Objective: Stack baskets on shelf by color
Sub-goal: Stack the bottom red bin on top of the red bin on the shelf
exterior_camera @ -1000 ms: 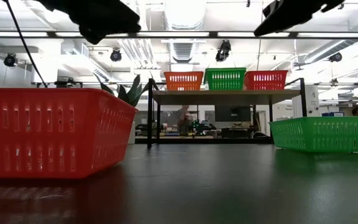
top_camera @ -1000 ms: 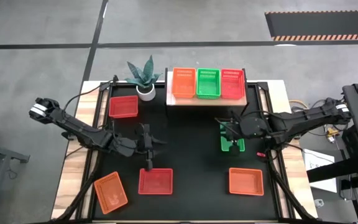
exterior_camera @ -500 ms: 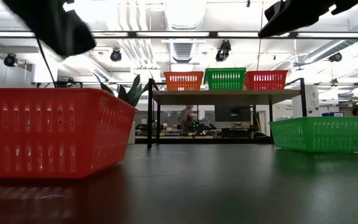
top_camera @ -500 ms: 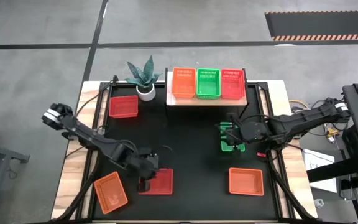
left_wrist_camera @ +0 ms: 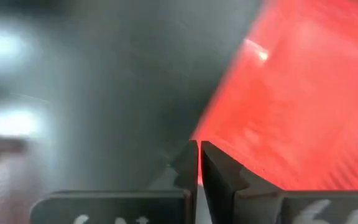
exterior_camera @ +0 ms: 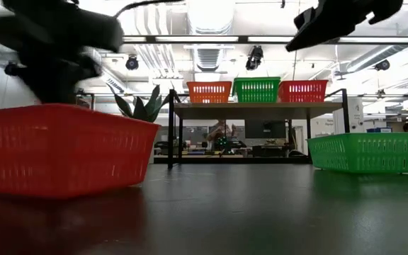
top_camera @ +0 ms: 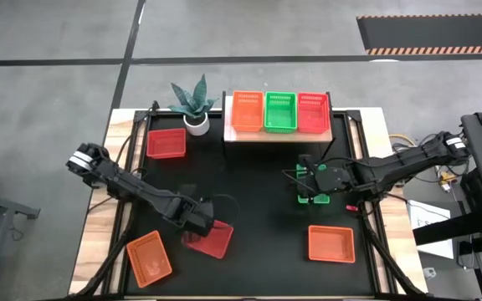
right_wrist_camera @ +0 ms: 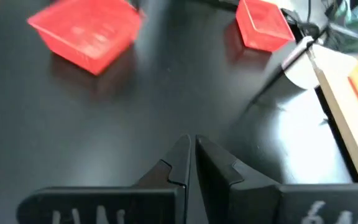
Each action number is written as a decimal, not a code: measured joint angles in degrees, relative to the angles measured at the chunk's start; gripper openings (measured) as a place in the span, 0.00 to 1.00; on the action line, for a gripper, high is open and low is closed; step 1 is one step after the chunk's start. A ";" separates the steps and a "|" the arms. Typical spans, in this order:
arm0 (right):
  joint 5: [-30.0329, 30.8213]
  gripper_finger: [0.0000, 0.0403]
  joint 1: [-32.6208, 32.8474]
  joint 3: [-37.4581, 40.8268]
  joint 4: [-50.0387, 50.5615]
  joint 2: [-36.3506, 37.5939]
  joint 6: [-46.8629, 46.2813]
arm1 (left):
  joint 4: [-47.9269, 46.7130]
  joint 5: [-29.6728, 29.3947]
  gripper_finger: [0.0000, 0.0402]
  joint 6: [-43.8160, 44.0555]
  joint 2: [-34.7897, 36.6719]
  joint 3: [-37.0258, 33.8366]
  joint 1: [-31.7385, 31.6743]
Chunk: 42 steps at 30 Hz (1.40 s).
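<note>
My left gripper (top_camera: 201,221) points steeply down at the far left corner of a red basket (top_camera: 210,241), which lies askew near the table's front; its fingers are shut there. The same basket fills the left of the low view (exterior_camera: 62,152). My right gripper (top_camera: 309,177) hangs shut and empty, well above a green basket (top_camera: 314,189) that rests on the mat. The shelf (top_camera: 279,134) at the far edge carries an orange (top_camera: 247,111), a green (top_camera: 279,111) and a red basket (top_camera: 312,112) side by side. My left gripper has its two fingers closed on the red basket's rim (left_wrist_camera: 211,144) at a far left corner, coming from above and pointing steeply down. Red shows in the thin slit between the fingers (left_wrist_camera: 188,167). The basket sits slightly tipped and turned; blur hides how much rests on the mat.
A second red basket (top_camera: 166,144) lies at the far left beside a potted plant (top_camera: 193,104). Orange baskets lie near left (top_camera: 149,257) and near right (top_camera: 331,243). Bare black mat (top_camera: 258,201) lies between the arms.
My left gripper has swung toward the near edge and down, tipped from near level to pointing steeply down, and shut on the red basket's rim. The basket has turned askew on the mat and tipped a little. The right arm has hardly moved.
</note>
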<state>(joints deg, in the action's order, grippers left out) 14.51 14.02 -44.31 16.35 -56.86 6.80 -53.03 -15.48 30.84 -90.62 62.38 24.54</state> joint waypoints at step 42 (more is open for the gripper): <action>-31.70 0.49 0.09 -47.22 -7.52 -61.75 13.33 | 55.79 -22.57 0.01 -52.40 33.14 -24.90 -1.22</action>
<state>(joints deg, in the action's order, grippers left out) -17.18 14.11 -91.54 8.84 -118.61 20.13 2.76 -38.05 -21.56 -57.48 37.48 23.31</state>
